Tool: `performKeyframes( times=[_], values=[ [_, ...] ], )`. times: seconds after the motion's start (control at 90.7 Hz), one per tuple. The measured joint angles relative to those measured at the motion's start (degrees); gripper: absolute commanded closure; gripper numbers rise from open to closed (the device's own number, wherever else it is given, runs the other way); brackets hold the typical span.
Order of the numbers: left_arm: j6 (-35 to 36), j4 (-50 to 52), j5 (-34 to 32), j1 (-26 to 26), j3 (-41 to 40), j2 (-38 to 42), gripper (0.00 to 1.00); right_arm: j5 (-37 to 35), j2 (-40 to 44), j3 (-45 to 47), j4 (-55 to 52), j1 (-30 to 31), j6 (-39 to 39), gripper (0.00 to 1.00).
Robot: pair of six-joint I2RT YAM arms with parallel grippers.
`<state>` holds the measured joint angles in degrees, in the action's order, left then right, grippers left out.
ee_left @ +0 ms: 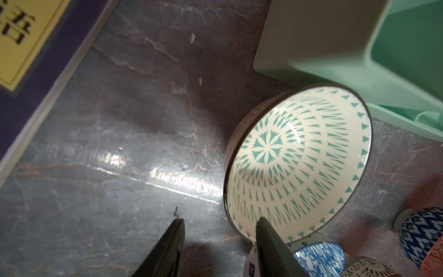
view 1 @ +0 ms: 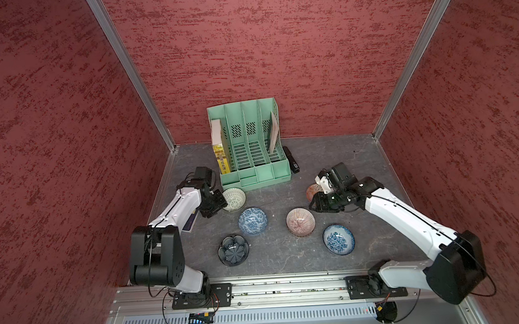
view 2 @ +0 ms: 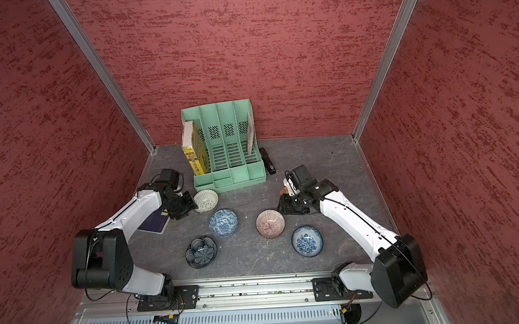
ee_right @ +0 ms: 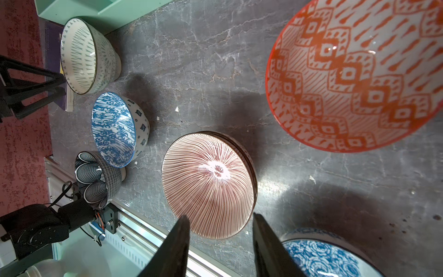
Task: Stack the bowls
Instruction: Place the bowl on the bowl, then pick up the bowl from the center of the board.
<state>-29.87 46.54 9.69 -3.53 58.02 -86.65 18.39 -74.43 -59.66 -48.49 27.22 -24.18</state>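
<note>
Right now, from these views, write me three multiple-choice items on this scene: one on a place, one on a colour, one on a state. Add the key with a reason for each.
1. Where does the green-patterned white bowl stand?
A. inside the green file rack
B. on the table beside the rack's front corner
C. nested in another bowl

2. What colour is the spine of the thick book in the rack?
A. blue
B. yellow
C. black

3. How is the right pincer?
A. shut on a bowl
B. shut, empty
C. open, holding nothing

Key:
1 B: both top views show it on the table by the rack's corner.
2 B: the spine is yellow with print on it.
3 C: the right wrist view shows its fingers apart, gripping nothing.
</note>
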Motion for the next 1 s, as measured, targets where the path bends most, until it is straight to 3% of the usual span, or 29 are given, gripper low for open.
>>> performKeyframes(
  times=[0.154,0.275,0.716,1.003],
  values=[
    [-0.31,-2.54,-0.57,0.0,1.86,-3.72,0.66,-0.07,0.07,0.0,-0.83,0.0,-0.02,0.56],
    [-0.07,-3.82,-1.01,0.0,2.43,-5.84,0.7,-0.15,0.09,0.0,-1.14,0.0,0.0,0.58],
    [0.83,-3.67,-1.25,-0.24,2.43,-5.77,1.0,-0.2,0.09,0.0,-1.18,0.0,-0.02,0.64],
    [0.96,-0.11,-1.92,-0.22,2.4,-2.49,1.0,-0.2,0.09,0.0,-1.2,0.0,0.0,0.65]
  ],
)
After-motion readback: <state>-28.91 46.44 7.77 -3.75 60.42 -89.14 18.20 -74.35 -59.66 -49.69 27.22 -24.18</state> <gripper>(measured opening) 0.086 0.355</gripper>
